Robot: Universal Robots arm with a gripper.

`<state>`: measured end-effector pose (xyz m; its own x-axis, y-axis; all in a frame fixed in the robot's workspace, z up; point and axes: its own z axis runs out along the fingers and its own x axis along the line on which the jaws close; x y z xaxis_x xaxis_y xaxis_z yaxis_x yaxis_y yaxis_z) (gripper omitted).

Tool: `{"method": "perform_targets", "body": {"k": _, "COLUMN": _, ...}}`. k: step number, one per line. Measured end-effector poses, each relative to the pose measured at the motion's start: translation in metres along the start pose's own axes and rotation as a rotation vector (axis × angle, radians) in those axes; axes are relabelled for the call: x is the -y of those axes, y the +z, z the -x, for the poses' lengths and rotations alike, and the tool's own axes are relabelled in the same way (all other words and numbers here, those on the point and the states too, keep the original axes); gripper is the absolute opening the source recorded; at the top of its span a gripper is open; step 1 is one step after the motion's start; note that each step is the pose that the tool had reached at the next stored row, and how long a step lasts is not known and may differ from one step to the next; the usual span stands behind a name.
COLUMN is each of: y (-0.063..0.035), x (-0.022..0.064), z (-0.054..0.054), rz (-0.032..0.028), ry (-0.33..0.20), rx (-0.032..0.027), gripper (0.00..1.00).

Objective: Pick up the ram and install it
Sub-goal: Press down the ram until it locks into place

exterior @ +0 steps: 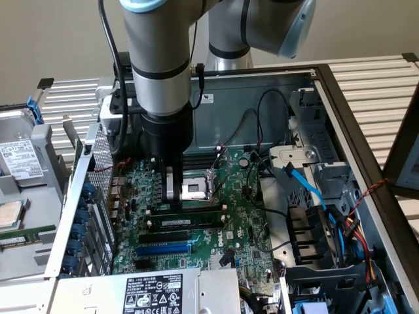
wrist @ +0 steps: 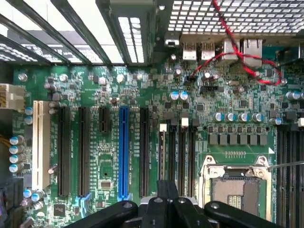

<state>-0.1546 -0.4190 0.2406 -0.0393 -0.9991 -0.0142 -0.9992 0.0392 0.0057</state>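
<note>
The ram, a narrow green stick with a white label, stands on edge in a black slot of the motherboard, beside the long black and blue slots. My gripper hangs from the arm just behind the ram's end on the exterior view's left, close over the board. Its dark fingers are pressed together, with nothing visible between them. In the wrist view the gripper points down over the row of black memory slots next to the processor socket. Whether the fingertips touch the ram I cannot tell.
The open computer case has a drive cage and blue, red and black cables on the exterior view's right. A perforated metal wall rises on its left. A hard drive and a green strip lie outside the case.
</note>
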Motion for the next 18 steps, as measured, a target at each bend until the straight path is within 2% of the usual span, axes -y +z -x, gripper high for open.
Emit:
{"method": "perform_targets", "body": {"k": 2, "y": -0.0083, "x": 0.0011, "z": -0.001, "rz": 0.0002, "ry": 0.0, "rx": 0.0008, "gripper": 0.1}}
{"method": "perform_targets", "body": {"k": 4, "y": -0.0122, "x": 0.0046, "z": -0.002, "rz": 0.0004, "ry": 0.0, "rx": 0.0056, "gripper": 0.1}}
{"method": "perform_targets", "body": {"k": 9, "y": -0.0129, "x": 0.0159, "z": -0.004, "rz": 0.0013, "ry": 0.0, "rx": 0.01, "gripper": 0.1}}
{"method": "perform_targets", "body": {"k": 10, "y": -0.013, "x": 0.0163, "z": -0.004, "rz": 0.0027, "ry": 0.0, "rx": 0.0133, "gripper": 0.1}}
{"method": "perform_targets", "body": {"k": 18, "y": -0.013, "x": 0.017, "z": -0.004, "rz": 0.0071, "ry": 0.0, "rx": 0.0136, "gripper": 0.1}}
